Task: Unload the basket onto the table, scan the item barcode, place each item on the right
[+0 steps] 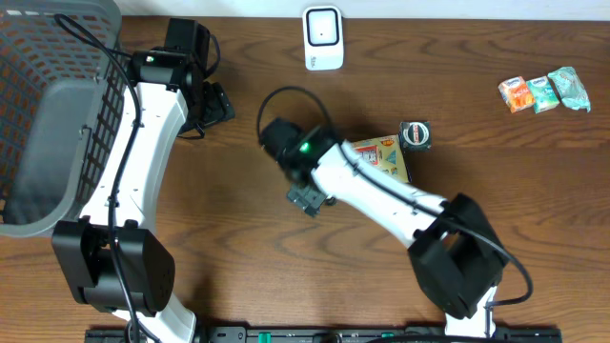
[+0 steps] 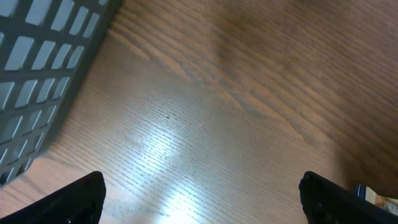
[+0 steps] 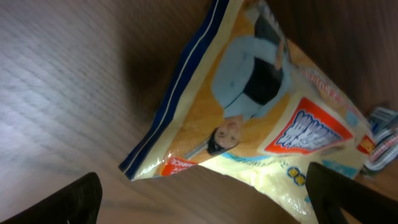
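Close by the yellow snack packet (image 3: 249, 124) with the right gripper (image 3: 208, 196), jaws wide, holding nothing. Beside the grey plastic basket (image 2: 46, 68) with the left gripper (image 2: 205, 202), likewise released.

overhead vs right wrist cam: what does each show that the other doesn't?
Overhead only: the gray basket at the left, the white scanner at the table's far edge, and three small packets at far right.
Right wrist only: the print on the bag close up (a figure in a light uniform, a blue edge stripe, a red-and-blue logo), plus its own fingers spread wide.
Both: the yellow bag lying on the wood table.
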`<state>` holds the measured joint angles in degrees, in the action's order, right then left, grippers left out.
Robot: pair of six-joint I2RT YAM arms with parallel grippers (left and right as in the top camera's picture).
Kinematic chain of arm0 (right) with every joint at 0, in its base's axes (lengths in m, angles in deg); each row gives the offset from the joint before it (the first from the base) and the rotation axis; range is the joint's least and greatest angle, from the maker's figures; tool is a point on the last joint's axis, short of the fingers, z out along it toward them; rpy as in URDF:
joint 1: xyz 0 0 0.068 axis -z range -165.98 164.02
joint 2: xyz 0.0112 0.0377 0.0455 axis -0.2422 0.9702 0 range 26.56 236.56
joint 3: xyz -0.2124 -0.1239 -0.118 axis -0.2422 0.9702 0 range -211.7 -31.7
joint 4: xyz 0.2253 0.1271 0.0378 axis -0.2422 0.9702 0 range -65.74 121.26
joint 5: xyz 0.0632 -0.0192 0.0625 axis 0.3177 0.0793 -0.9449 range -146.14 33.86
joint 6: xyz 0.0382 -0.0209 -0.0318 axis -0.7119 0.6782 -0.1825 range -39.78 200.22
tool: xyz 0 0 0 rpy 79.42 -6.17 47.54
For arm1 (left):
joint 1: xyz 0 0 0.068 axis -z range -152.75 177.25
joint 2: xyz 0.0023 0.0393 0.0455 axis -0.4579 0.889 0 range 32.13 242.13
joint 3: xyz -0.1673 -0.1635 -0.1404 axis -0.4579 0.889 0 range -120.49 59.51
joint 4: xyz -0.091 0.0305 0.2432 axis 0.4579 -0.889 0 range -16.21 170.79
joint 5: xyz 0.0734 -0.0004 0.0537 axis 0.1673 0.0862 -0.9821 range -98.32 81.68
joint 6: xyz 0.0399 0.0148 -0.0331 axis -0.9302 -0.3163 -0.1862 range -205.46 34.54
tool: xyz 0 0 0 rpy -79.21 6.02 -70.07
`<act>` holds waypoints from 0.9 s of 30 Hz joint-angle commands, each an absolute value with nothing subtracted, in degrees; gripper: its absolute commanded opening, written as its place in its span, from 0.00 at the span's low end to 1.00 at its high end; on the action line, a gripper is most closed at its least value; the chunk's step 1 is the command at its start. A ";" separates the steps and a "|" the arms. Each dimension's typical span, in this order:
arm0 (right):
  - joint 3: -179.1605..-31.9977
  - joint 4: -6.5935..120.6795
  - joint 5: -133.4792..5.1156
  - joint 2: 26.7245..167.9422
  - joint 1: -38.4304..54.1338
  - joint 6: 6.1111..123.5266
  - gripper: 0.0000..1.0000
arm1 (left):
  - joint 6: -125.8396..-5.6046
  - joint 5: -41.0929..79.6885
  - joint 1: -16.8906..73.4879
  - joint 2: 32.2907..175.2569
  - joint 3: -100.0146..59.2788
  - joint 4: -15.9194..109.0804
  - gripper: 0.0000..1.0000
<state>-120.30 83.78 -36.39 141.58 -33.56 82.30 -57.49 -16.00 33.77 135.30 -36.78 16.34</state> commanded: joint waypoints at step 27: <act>-97.98 36.40 -29.07 141.80 -20.55 96.97 0.99 | -58.45 -16.72 33.58 135.02 -36.98 16.12 0.98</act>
<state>-99.78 37.80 -22.16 141.23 -24.07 94.63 -57.47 -16.00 33.77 135.30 -36.78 16.32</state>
